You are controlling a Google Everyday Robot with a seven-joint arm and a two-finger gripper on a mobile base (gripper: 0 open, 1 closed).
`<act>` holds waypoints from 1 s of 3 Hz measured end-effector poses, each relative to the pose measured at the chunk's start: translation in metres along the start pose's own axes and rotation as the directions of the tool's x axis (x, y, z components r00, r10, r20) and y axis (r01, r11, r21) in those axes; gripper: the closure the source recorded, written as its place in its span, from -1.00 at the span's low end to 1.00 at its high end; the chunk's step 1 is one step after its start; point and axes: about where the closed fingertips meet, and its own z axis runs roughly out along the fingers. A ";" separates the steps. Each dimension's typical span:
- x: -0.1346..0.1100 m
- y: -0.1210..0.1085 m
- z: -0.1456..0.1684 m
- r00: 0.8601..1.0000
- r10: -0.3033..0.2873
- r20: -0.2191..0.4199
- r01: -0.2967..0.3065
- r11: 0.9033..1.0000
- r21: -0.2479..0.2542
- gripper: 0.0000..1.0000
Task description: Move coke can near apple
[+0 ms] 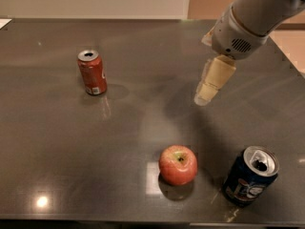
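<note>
The coke can (92,72) is red with a silver top and stands upright on the dark table (57,142) at the back left. The apple (178,164) is red with a yellowish patch at its stem and sits at the front, right of centre. My gripper (206,94) hangs from the white arm (252,18) coming in from the upper right. It is above the table's middle right, well to the right of the coke can and above and behind the apple. It holds nothing.
A dark blue can (250,175) with an open top stands at the front right, close to the apple's right side. The table's right edge (288,61) runs diagonally under the arm. A pale wall is behind the table.
</note>
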 end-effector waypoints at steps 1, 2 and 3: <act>-0.048 -0.023 0.043 0.993 0.018 0.115 -0.014 0.999 -0.031 -1.00; -0.094 -0.031 0.074 0.976 0.029 0.215 -0.016 0.998 -0.060 -1.00; -0.142 -0.036 0.106 0.954 0.046 0.296 -0.024 0.997 -0.076 -1.00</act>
